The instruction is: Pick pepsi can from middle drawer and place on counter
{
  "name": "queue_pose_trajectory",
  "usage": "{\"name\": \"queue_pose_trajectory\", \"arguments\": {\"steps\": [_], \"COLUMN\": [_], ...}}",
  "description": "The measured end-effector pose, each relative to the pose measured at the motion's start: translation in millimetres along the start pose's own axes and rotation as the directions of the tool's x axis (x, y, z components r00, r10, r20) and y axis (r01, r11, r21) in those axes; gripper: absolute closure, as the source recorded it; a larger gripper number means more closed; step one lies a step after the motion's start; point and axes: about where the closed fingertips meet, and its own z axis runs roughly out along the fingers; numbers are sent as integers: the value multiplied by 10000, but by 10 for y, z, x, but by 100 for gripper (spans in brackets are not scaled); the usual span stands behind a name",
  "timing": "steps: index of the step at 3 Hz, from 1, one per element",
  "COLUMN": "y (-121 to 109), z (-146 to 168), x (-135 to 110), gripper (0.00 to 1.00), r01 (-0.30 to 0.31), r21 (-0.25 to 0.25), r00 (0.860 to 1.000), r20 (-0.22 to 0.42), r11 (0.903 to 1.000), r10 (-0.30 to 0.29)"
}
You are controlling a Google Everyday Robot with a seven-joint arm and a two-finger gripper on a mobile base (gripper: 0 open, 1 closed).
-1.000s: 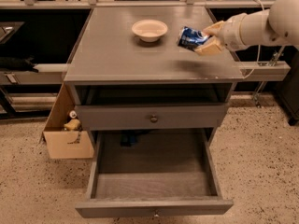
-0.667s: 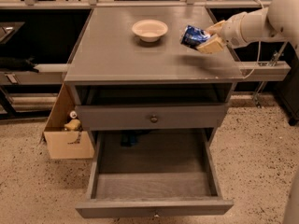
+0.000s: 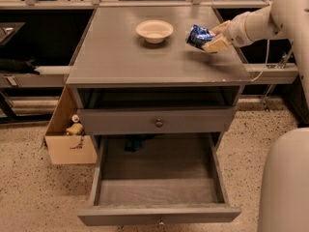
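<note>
My gripper (image 3: 210,36) reaches in from the right on a white arm and is opening around the pepsi can (image 3: 198,35). The blue can is tilted and sits just above the right side of the counter (image 3: 120,57). A cream bowl (image 3: 154,31) stands on the counter to the left of the can. The middle drawer (image 3: 159,190) is pulled out below and its grey floor is bare. Above it is a closed grey drawer panel (image 3: 120,122) with a round dark knob.
An open cardboard box (image 3: 70,141) with small items stands on the floor left of the cabinet. Grey side rails (image 3: 270,71) run left and right of the counter. My white body (image 3: 285,187) fills the bottom right corner. The floor is speckled.
The gripper with the pepsi can has shifted slightly over the counter. The bowl and drawer have not moved.
</note>
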Motion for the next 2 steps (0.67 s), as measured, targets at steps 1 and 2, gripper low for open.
{"name": "queue_pose_trajectory", "arguments": {"steps": [1,2], "y": [-58,-100], "z": [68,77], "x": [26,20], "gripper": [4,0], "r01": [-191,-239], "r21": [-121,-111], "r00": [9998,9997], "r20": [10,82], "r11": [9997,9997], "r10": [191,240]}}
